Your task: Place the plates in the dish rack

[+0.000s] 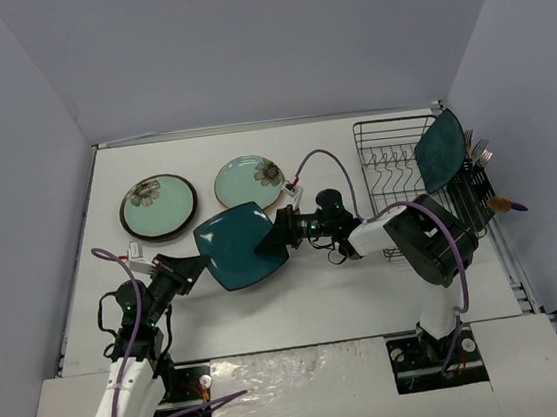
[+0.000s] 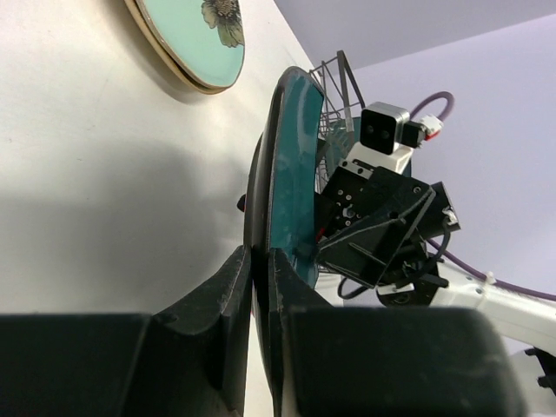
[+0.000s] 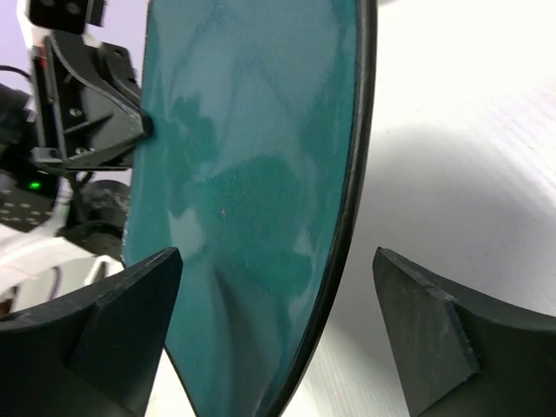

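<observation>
In the middle of the table, the dark teal plate (image 1: 242,245) is held roughly flat, pinched tight at its left rim by the left gripper (image 1: 197,268). The right gripper (image 1: 279,231) stands wide open astride the opposite rim, gripping nothing. I'd have the right seat deeper and close firmly before the left lets go. The right wrist view shows the rim between those fingers, which the overhead hides. The overhead shows the dish rack (image 1: 394,160) far right, with another teal plate (image 1: 441,150) standing in it.
</observation>
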Available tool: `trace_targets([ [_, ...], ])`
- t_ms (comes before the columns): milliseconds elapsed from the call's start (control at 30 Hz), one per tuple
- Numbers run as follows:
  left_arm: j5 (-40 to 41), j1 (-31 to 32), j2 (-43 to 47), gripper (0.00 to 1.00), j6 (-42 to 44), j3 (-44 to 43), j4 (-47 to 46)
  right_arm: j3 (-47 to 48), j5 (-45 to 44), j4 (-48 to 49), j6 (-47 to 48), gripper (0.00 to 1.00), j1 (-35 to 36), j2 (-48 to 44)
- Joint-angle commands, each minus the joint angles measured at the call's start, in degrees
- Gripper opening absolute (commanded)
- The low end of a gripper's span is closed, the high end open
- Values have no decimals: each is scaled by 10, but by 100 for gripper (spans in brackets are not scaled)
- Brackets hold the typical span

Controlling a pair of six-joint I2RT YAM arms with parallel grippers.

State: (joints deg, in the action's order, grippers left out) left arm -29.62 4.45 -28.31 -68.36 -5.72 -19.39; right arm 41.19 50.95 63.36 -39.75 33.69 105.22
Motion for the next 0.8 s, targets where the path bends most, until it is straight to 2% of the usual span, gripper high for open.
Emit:
trace_targets([
  [0,-37,1,12,0,-41,-46,-141,21,50,154,-67,85,-6,9],
  [133,-41,1,12,0,-40,-45,-147,24,64,194,-100,76,-6,18],
  [300,-48,1,7,0,-33,-44,-144,25,72,217,-120,52,-8,12],
  [400,-48,1,9,0,-32,-40,-144,23,74,215,-120,34,-12,5],
  [500,-48,1,8,0,-27,-39,-138,18,73,214,-119,24,-17,-8],
  [700,-48,0,7,0,-3,-43,-102,11,65,158,-91,3,-34,-53],
  [767,-48,1,6,0,23,-52,-71,15,55,110,-63,0,-39,-87],
])
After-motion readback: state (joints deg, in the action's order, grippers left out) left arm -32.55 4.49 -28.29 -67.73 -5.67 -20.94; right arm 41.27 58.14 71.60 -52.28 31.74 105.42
